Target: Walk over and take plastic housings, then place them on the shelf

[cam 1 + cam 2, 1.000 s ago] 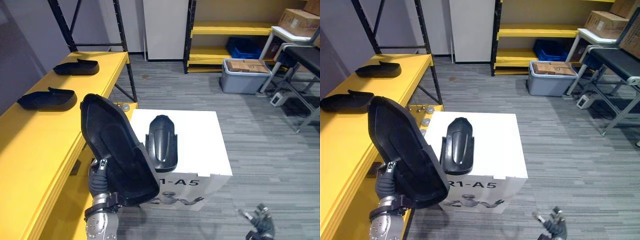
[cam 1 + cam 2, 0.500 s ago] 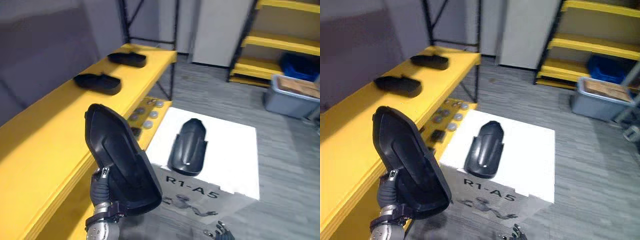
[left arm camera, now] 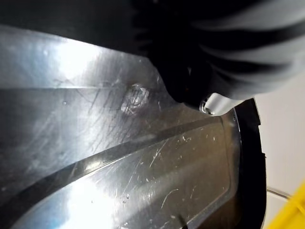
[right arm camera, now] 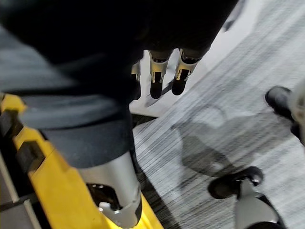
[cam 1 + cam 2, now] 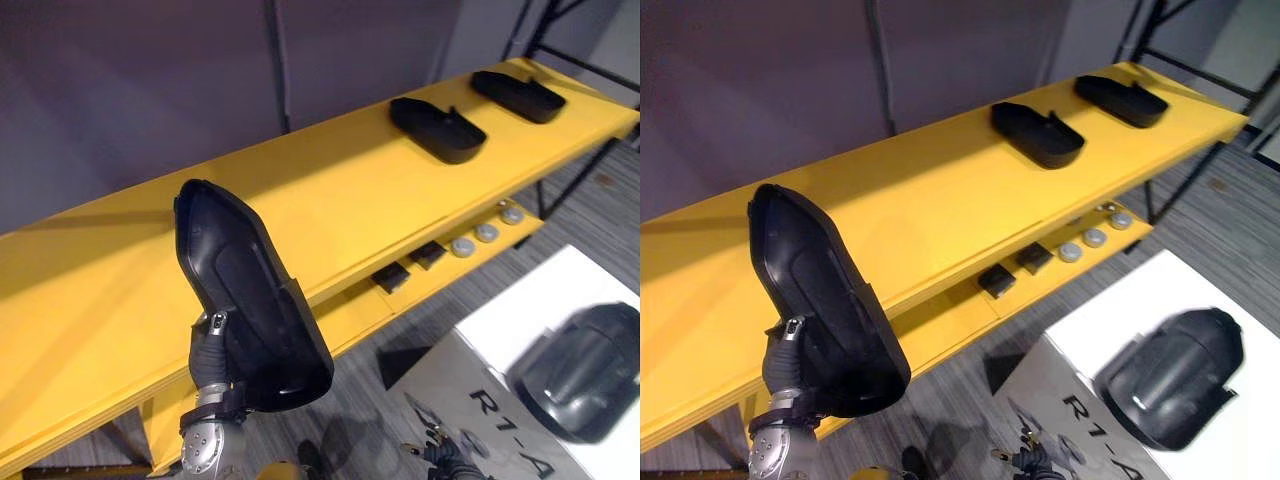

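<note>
View swung to shelf [image 5: 100,285]; left hand [image 5: 208,352] grips housing [image 5: 250,290].

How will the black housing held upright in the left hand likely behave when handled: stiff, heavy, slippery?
Probably stiff: the housing stands upright from the left hand without sagging. Likely light for its size: a thin hollow shell held by one end. Its glossy, scratched surface may be slippery.

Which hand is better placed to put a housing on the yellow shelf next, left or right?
Left. The left hand grips a black housing, held up right beside a bare stretch of the yellow shelf. The right hand hangs low over the floor, holding nothing.
</note>
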Tool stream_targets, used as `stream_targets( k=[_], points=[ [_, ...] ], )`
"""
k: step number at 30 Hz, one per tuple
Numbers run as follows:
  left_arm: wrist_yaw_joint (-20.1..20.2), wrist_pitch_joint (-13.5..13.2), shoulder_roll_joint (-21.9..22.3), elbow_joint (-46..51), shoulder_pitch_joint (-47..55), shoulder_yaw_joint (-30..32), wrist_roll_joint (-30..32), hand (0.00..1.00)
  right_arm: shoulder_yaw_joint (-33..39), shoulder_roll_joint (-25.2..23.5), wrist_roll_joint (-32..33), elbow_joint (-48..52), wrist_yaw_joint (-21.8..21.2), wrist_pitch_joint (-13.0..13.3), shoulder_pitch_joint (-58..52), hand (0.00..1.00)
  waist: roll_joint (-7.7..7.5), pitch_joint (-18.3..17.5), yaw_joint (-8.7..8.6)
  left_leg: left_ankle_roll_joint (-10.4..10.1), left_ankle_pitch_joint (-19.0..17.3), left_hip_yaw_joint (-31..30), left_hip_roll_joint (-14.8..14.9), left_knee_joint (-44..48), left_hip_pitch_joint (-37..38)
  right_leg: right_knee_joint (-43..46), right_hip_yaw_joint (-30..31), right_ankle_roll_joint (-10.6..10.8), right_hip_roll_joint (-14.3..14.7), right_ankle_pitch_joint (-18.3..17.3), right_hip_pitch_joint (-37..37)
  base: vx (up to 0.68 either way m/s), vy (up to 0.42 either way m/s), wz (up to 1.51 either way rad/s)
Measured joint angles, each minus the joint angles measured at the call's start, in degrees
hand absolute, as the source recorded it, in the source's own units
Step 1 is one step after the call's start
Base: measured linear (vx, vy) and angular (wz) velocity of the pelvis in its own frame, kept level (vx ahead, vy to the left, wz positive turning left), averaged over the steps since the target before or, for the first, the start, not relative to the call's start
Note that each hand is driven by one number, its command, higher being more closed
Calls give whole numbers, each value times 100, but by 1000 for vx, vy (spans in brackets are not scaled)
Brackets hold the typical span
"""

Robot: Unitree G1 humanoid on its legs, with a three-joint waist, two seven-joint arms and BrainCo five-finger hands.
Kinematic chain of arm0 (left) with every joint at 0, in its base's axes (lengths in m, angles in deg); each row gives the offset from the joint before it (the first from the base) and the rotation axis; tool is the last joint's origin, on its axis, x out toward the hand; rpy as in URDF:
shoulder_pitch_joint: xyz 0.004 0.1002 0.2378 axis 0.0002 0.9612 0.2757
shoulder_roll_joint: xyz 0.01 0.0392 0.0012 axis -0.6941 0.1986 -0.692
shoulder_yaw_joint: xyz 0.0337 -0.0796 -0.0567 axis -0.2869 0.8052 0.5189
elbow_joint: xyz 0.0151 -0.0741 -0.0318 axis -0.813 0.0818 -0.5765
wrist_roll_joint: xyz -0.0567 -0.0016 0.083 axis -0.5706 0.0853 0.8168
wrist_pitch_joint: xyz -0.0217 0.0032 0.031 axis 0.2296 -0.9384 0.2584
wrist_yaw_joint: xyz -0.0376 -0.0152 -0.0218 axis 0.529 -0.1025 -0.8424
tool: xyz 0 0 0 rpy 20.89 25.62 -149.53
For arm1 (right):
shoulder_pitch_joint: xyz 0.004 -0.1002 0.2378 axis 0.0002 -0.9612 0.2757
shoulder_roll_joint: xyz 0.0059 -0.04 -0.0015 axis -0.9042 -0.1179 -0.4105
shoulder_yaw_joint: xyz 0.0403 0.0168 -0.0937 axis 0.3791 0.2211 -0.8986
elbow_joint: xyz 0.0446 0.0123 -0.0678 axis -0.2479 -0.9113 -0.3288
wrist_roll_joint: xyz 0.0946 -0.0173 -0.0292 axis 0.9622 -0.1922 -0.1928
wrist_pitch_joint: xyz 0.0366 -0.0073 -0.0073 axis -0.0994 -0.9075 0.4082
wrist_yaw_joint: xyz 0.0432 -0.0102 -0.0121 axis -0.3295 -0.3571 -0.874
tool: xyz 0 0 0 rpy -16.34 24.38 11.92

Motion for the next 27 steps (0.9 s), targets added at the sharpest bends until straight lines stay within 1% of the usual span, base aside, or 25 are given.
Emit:
stream_targets(
  k=[1,2,3,4,5,6,7,8,9,10,11,12,13,14,15,16,18,20,21,22,23,24,25,26,27],
  points=[
    [2,31,-14,-9,16,-19,12,100,-3,38,-128,78,2,-4,21,0,51,27,-9,1,-7,-60,-13,-86,104,724,29,-19,-256,8,-162,72,141,21],
    [3,32,-46,-8,-7,-40,106,100,-6,66,-173,140,5,-7,18,0,94,53,-66,19,-27,-186,-15,-156,189,1610,307,-244,-529,57,-438,53,121,31],
    [-4,30,-77,-12,-29,-88,168,100,-7,71,-171,153,6,-8,24,0,127,77,-134,-36,-56,-266,-16,-192,222,2002,683,-428,-583,15,-649,30,99,56],
    [-23,31,-180,-64,-113,-126,295,100,-8,69,-170,172,12,-8,16,0,156,101,-239,-82,-22,-441,-16,-280,285,2378,1717,-352,-367,-258,-1104,22,23,73],
    [-39,30,-286,-116,-216,-156,417,100,-6,71,-166,173,32,-8,5,0,164,107,-340,-120,4,-608,-20,-339,322,2346,2847,-213,69,-592,-1584,22,23,66],
    [-44,28,-290,-128,-240,-155,452,100,-6,72,-165,173,40,-8,-8,0,166,108,-350,-125,8,-655,-33,-340,322,2283,3062,-203,171,-643,-1670,38,-39,66],
    [-58,23,-293,-203,-350,-160,476,100,-4,73,-162,171,52,-9,-66,0,168,110,-427,-128,17,-840,-92,-342,330,1933,3789,-117,494,-721,-1908,43,-86,80],
    [-81,21,-303,-300,-476,-204,515,100,3,73,-144,176,57,-11,-149,0,170,109,-520,-132,38,-1041,-184,-341,323,1532,4509,-81,773,-734,-2047,57,-114,97],
    [-93,21,-312,-336,-524,-236,547,100,33,68,-116,218,66,-11,-163,0,149,105,-565,-129,45,-1164,-240,-334,317,1329,4791,-77,869,-729,-2085,48,-141,117],
    [-106,19,-332,-421,-605,-378,569,100,76,93,-121,274,90,-4,-268,0,96,70,-590,-124,48,-1393,-380,-314,328,984,5062,-112,892,-687,-2100,70,-161,113],
    [-104,18,-304,-442,-622,-525,573,100,132,78,-118,280,92,-7,-382,0,38,40,-545,-128,40,-1572,-520,-313,380,756,4998,-151,794,-503,-2052,81,-175,113],
    [-106,22,-243,-466,-614,-586,584,100,195,79,-121,306,88,-10,-432,0,67,32,-535,-135,16,-1650,-525,-304,415,716,4915,-83,752,-432,-1946,140,-177,83],
    [-106,19,-105,-465,-542,-651,634,100,246,83,-123,343,88,-16,-498,0,135,-22,-412,-224,-66,-1634,-407,-282,433,455,4719,-62,797,-364,-1758,126,-133,48],
    [-109,19,-54,-463,-529,-655,661,100,245,70,-124,350,88,-16,-505,0,165,-46,-373,-272,-121,-1604,-335,-235,432,330,4636,-85,832,-309,-1660,167,-159,51],
    [-114,21,-10,-464,-552,-671,669,100,241,-55,-126,360,86,-17,-513,0,148,-79,-350,-406,-216,-1361,-115,-75,418,102,4421,-107,885,-245,-1432,150,-175,63],
    [-114,22,17,-464,-586,-725,671,100,251,-130,-127,374,86,-17,-543,0,113,-109,-347,-494,-234,-1221,38,56,424,-8,4225,-115,922,-241,-1249,157,-203,64],
    [-102,23,61,-465,-629,-904,671,100,254,-153,-128,377,85,-17,-574,0,88,-150,-260,-515,-238,-1308,88,129,422,-110,4054,-117,960,-242,-1102,100,-129,43],
    [-84,29,61,-470,-719,-1036,671,100,373,-269,-127,379,83,-17,-601,0,49,-176,-253,-582,-253,-1417,53,46,417,-241,3924,-117,946,-242,-1007,84,-43,35],
    [-80,39,58,-487,-760,-1034,676,100,457,-332,-127,385,83,-17,-643,0,15,-189,-271,-596,-336,-1298,74,19,429,-291,3851,-117,914,-242,-964,66,-2,31],
    [-78,59,63,-526,-831,-1039,684,100,540,-423,-101,441,85,-16,-705,0,-43,-234,-292,-656,-460,-753,235,72,440,-326,3770,-117,867,-241,-940,84,2,53],
    [-77,78,77,-658,-1032,-1094,687,100,661,-479,-91,532,86,-16,-771,0,-74,-255,-361,-716,-373,-93,458,171,460,-324,3607,-115,811,-243,-881,84,-8,61],
    [-76,93,71,-739,-1153,-1147,692,100,684,-472,-98,535,88,-21,-770,0,-71,-257,-395,-644,-254,-48,451,170,469,-322,3530,-109,789,-247,-840,106,49,59],
    [-70,117,57,-800,-1279,-1201,720,100,675,-468,-125,534,86,-31,-784,0,-95,-308,-401,-593,-212,-99,374,127,525,-318,3483,-108,742,-247,-806,83,91,42],
    [-78,119,54,-903,-1395,-1218,752,100,670,-539,-120,537,84,-40,-845,0,-188,-369,-405,-578,-203,-171,319,126,512,-332,3484,-109,704,-246,-767,68,106,32],
    [-82,122,52,-951,-1435,-1222,785,100,670,-560,-128,543,87,-40,-861,0,-220,-389,-406,-572,-199,-197,298,116,509,-342,3485,-109,691,-246,-755,40,64,25]
  ],
)
